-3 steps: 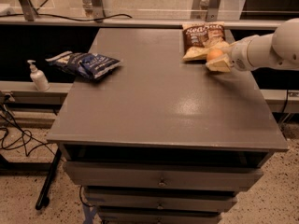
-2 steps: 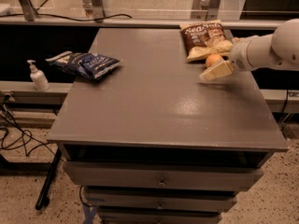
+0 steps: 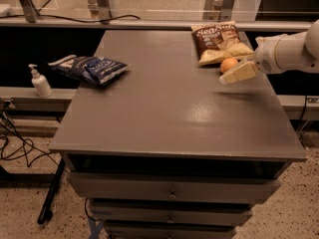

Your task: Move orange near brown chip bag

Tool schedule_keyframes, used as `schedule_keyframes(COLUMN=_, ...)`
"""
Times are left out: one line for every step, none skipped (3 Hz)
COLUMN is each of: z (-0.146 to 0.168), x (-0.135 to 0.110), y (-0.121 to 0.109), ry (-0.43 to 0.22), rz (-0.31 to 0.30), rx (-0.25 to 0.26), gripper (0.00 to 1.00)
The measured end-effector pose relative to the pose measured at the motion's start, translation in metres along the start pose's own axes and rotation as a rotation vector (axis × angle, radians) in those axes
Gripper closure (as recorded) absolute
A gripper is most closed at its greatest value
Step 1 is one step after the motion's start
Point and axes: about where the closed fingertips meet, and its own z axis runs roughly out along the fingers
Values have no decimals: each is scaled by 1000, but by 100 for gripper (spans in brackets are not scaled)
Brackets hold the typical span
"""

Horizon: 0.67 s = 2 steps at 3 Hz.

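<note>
The orange (image 3: 229, 64) lies on the grey table (image 3: 169, 108) at the back right, just in front of the brown chip bag (image 3: 218, 42) and nearly touching its lower edge. The bag lies flat, its dark brown top with white lettering towards the back. My gripper (image 3: 237, 74) comes in from the right on a white arm (image 3: 289, 53) and hovers a little above the table, just to the front right of the orange. It is open and holds nothing.
A blue and white chip bag (image 3: 90, 68) lies at the table's left edge. A white pump bottle (image 3: 40, 81) stands on a lower ledge to the left. Drawers (image 3: 172, 190) sit below the tabletop. Cables lie on the floor at left.
The gripper was at the brown bag and the orange; it has opened a little wider and risen slightly. The orange stays by the bag.
</note>
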Motion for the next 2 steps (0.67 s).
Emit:
schedule_keyframes(z=-51, x=-16, y=-5, ry=-39, rz=-7, rx=-4, gripper=0)
schedule_keyframes(z=-105, x=-25, y=-12, ry=-95, rz=-21, rx=-40, gripper=0)
